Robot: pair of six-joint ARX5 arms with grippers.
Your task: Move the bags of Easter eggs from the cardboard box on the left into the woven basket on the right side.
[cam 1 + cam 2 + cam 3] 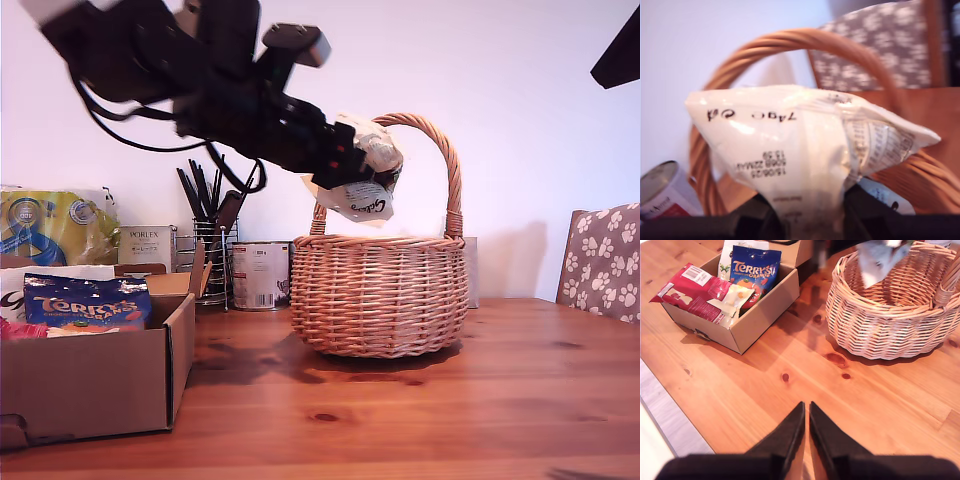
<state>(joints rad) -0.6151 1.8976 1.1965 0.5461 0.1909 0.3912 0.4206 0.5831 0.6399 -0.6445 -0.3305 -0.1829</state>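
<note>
Your first gripper (352, 168) is clamped on a white bag (366, 178) of eggs, holding it in the air under the arch of the basket handle (440, 150), above the open mouth of the woven basket (380, 295). The bag hangs clear of the rim, not touching the wicker. In the first wrist view the white bag (805, 155) fills the frame, crinkled, with printed date text, pinched between the dark jaws at its lower end; the handle (790, 45) curves behind it.

The basket sits on the wooden table (450, 400), centre of the exterior view. Can't tell what's already in it.

The cardboard box (100, 375) is at the exterior view's left, near side of the table, well apart from the basket. Inside it: a dark blue bag (88, 300) with orange lettering, a red bag (692, 292) hanging over the box edge, a pale bag (732, 297) between them, and another white bag (732, 257) at the far end.

Your second gripper (806, 412) hovers high over bare table, fingers nearly together with just a thin gap, nothing between them. It is near neither the box (755, 322) nor the basket (890, 320).

Behind the box in the exterior view: a yellow-blue pack (55, 225), a small white carton (147, 245), a wire holder of black utensils (210, 235), and a tin (260, 275) just beside the basket. A patterned chair (603, 260) is at the exterior view's right.
</note>
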